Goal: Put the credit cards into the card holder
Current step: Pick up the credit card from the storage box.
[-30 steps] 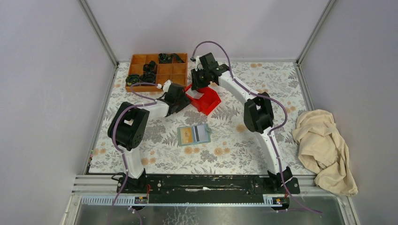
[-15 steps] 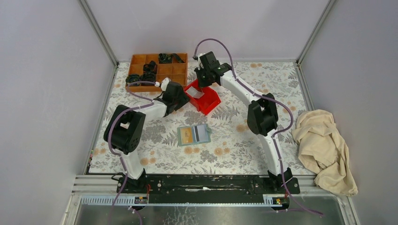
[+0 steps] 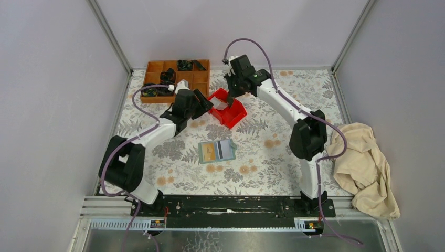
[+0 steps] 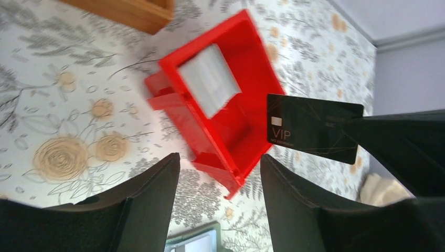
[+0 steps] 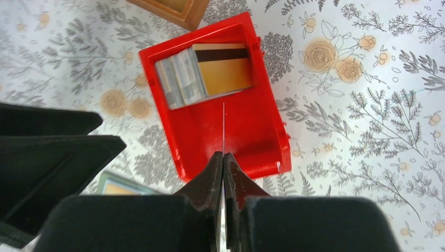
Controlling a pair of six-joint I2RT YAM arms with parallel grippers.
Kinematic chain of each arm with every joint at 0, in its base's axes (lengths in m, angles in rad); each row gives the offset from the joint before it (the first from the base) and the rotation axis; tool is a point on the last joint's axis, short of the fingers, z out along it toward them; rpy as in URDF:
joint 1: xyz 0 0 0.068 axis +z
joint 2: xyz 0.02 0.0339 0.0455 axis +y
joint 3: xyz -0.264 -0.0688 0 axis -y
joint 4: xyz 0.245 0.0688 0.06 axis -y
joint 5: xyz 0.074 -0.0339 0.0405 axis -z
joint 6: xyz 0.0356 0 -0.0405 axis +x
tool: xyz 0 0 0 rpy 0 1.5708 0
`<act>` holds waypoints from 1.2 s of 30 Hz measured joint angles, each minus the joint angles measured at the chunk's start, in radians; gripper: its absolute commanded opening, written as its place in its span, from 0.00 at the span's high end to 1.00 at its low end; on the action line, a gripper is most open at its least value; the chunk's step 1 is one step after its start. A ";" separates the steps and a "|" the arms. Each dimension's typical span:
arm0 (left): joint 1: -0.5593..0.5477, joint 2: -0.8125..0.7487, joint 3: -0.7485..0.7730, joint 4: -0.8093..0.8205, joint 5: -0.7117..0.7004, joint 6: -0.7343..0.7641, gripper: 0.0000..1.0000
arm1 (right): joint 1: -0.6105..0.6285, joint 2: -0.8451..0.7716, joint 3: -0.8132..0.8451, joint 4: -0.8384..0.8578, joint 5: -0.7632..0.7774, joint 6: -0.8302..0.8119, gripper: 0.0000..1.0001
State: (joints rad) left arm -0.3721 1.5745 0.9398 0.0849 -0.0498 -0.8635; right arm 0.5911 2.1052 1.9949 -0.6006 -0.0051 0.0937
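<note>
The right gripper (image 5: 223, 156) is clamped tight on the dark grey card (image 4: 315, 128). It grips the card by 1 end, so most of it sticks out in the air just above the red bin (image 3: 235, 113). The left gripper (image 4: 219, 168) hangs just beside the bin, on the side away from the right arm, with its 2 fingers spread and nothing between them. At 1 end of the bin lie 2 more cards, a whitish one (image 4: 210, 79) overlapping a yellow-tan one (image 5: 225, 71). The card holder (image 3: 216, 151) lies open and flat, near the bin on the side toward the arm bases and clear of it. A yellow-tan patch shows in 1 half, but I can't tell whether that is a card already in.

What worries me is that narrow pinch. With so little plastic between the jaws, the card could swivel or slip on the way over and drop back into the bin. The 2 grippers are also close together over the bin, so a careless swing could knock them together or jar the card loose. The holder isn't pinned down either. If the card goes in too steeply, I'd expect it to shove the holder along rather than slide into a pocket.
</note>
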 measured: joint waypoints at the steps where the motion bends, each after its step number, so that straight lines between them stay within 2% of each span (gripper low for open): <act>1: 0.000 -0.014 -0.002 0.007 0.019 0.016 0.35 | 0.000 -0.026 -0.012 -0.005 -0.008 0.000 1.00; 7: 0.000 -0.105 -0.032 0.069 0.184 0.116 0.35 | 0.000 -0.209 -0.156 -0.016 -0.104 0.022 1.00; 13: 0.000 -0.117 -0.059 0.121 0.397 0.172 0.35 | 0.000 -0.401 -0.391 -0.014 -0.290 0.072 1.00; 18: 0.002 -0.117 -0.101 0.157 0.599 0.179 0.36 | 0.000 -0.497 -0.547 -0.009 -0.445 0.123 1.00; 27: 0.002 -0.164 -0.179 0.182 0.836 0.182 0.38 | -0.019 -0.568 -0.675 0.066 -0.624 0.206 1.00; 36: 0.002 -0.237 -0.248 0.222 0.941 0.164 0.39 | -0.037 -0.568 -0.720 0.123 -0.715 0.252 1.00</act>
State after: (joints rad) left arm -0.3702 1.3373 0.6922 0.3069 0.8917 -0.6998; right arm 0.5541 1.5372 1.2751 -0.4778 -0.7197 0.3458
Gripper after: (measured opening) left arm 0.618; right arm 0.043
